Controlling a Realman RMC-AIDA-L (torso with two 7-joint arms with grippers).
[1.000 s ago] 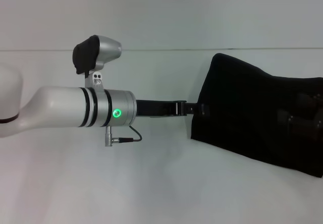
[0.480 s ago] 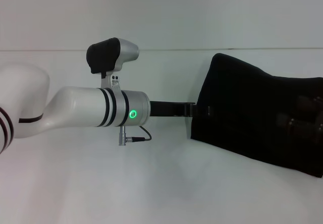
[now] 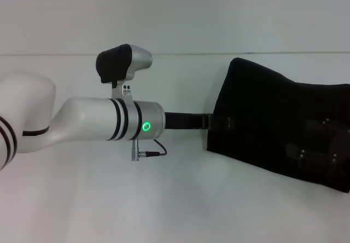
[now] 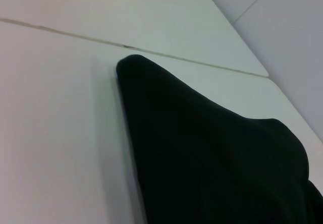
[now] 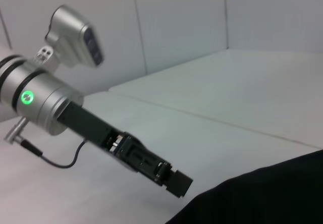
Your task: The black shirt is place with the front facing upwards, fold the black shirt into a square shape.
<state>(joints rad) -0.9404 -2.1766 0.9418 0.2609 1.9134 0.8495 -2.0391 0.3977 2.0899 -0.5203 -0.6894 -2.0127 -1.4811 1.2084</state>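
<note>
Black shirt point(image 3: 276, 125): bunched on the white table point(image 3: 180, 199) at its right edge. Left gripper point(image 3: 216, 121): at the shirt's left hem, grip state indiscernible. Right gripper point(image 3: 314, 150): over the shirt, grip state indiscernible.

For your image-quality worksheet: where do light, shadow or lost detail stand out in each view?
Head view: soft, even light, and the large plain black soft-fabric shirt swallows the right claw. Left wrist view: a faint shadow edges the shirt. Right wrist view: the left claw looks slightly blurred.
</note>
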